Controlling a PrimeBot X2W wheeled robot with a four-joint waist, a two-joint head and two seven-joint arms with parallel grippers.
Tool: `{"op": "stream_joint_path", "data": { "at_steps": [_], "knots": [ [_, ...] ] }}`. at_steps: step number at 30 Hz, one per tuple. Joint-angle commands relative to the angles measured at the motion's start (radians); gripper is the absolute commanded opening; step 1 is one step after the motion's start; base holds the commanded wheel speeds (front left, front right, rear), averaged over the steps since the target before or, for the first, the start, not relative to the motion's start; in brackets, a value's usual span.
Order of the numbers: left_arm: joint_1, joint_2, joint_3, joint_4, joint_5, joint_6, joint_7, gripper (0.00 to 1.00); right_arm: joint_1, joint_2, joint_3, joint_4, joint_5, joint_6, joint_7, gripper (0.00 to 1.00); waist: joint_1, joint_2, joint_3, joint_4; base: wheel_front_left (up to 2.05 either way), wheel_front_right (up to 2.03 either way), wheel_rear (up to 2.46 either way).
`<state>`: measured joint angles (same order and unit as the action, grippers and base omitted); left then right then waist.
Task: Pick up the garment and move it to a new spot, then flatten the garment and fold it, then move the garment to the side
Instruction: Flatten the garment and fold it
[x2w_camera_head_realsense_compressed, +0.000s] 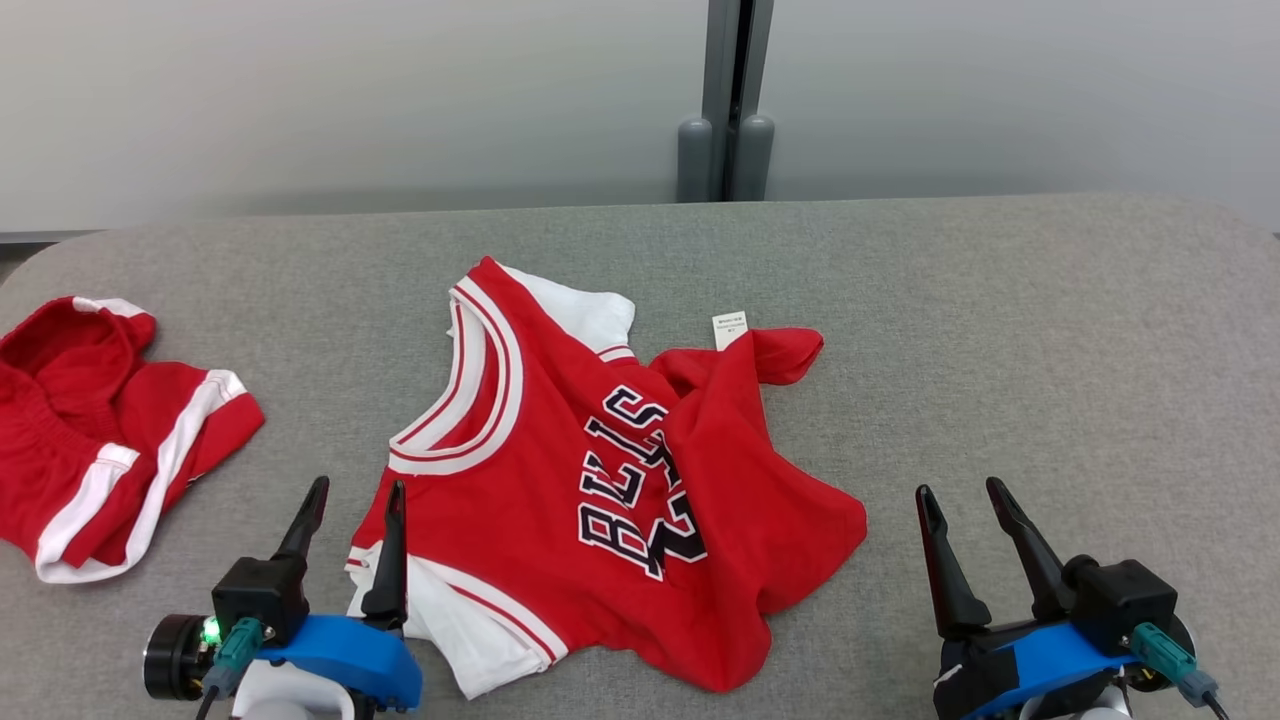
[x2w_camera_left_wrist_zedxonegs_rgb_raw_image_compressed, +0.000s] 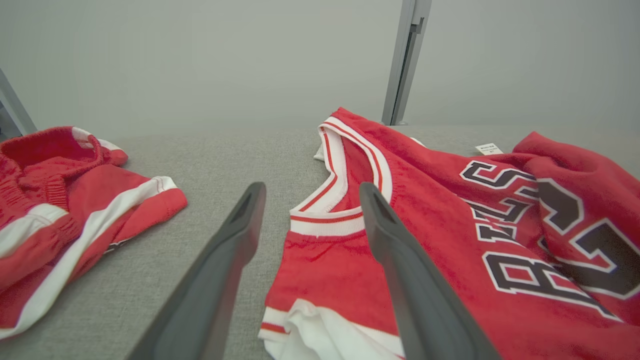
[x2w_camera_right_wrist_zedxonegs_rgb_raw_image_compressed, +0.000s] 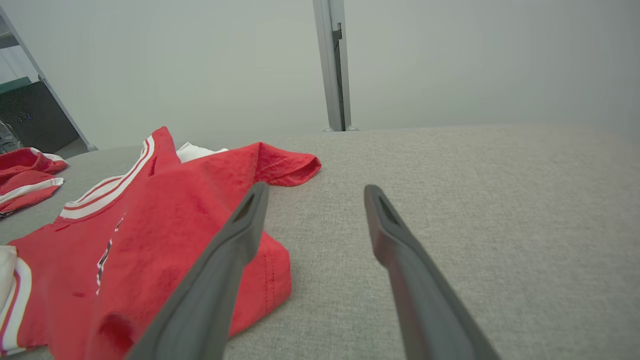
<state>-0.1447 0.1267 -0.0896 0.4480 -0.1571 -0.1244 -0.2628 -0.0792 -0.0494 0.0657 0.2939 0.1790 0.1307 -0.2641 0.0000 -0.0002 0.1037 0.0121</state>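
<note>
Observed, left to right. Red shorts (x2w_camera_head_realsense_compressed: 100, 430) with white stripes lie bunched well to the left of my left gripper (x2w_camera_head_realsense_compressed: 358, 485). That gripper stands with fingers spread wide, holding nothing. Its right finger is over the near shoulder edge of the jersey (x2w_camera_head_realsense_compressed: 600, 480); I cannot tell whether it touches.

The jersey, red with white trim and dark lettering, lies rumpled between my two grippers, nearer the left one. A white label (x2w_camera_head_realsense_compressed: 729, 329) sits at its far edge.

My right gripper (x2w_camera_head_realsense_compressed: 958, 488) is equally wide and empty, over bare cloth to the right of the jersey.

The surface (x2w_camera_head_realsense_compressed: 1050, 320) is grey woven fabric. Beyond it are a pale wall (x2w_camera_head_realsense_compressed: 300, 90) and a grey upright post (x2w_camera_head_realsense_compressed: 738, 100).
</note>
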Motion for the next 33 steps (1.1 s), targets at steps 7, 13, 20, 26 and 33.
{"op": "stream_joint_path", "data": {
  "at_steps": [7,13,20,26,33],
  "knots": [
    [0.004,-0.008,-0.012,0.092,-0.003,-0.009,-0.003,1.0,-0.004,-0.002,-0.004,0.002,0.016,0.0,-0.001,1.0,0.0,0.0002,0.02,-0.021,0.0,0.0,0.0],
    [0.001,-0.013,-0.012,0.163,-0.014,-0.006,-0.003,1.0,-0.01,-0.002,-0.005,0.003,0.018,0.0,-0.001,1.0,0.0,0.0002,0.032,-0.033,0.0,0.0,0.0],
    [-0.009,-0.021,-0.031,0.218,-0.035,-0.006,-0.003,0.0,-0.009,-0.002,-0.01,0.003,0.018,0.0,-0.001,1.0,0.0,0.0002,0.03,-0.034,0.0,0.0,0.0],
    [-0.027,-0.017,-0.053,0.279,-0.042,-0.006,-0.003,0.0,0.0,-0.002,-0.009,0.01,0.017,0.0,-0.001,1.0,0.0,0.0002,0.016,-0.016,0.0,0.0,0.0],
    [0.007,-0.023,-0.055,0.179,-0.046,-0.006,-0.003,0.0,0.018,-0.002,-0.017,0.007,0.018,0.0,-0.001,1.0,0.0,0.0002,-0.009,0.017,0.0,0.0,0.0]
  ]
}}
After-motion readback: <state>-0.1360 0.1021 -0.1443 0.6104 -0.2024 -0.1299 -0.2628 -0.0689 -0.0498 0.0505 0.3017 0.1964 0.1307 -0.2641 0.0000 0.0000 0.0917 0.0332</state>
